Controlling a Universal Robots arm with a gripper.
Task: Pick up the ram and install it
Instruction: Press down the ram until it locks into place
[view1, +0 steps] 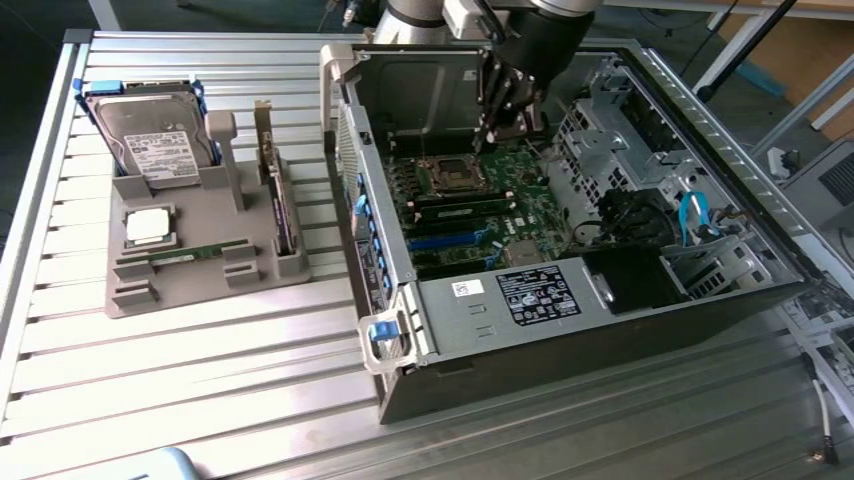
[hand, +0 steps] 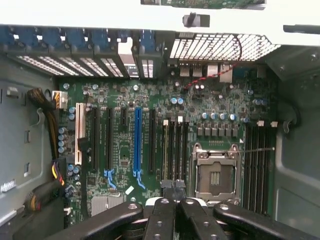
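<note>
1. Gripper (view1: 507, 118) inside the open computer case (view1: 561, 330), low over the motherboard (hand: 125, 100); jaws closed; they pinch nothing.
2. One ram (view1: 198, 252) lies in the grey tray (view1: 187, 295), well apart from the case.
3. Judged step: the install end, at the memory slots (hand: 175, 145); seating calls for exact alignment with a slot.

Ribbed metal table (view1: 200, 370) (shiny); wooden furniture (view1: 801, 60) behind; dark floor.
</note>
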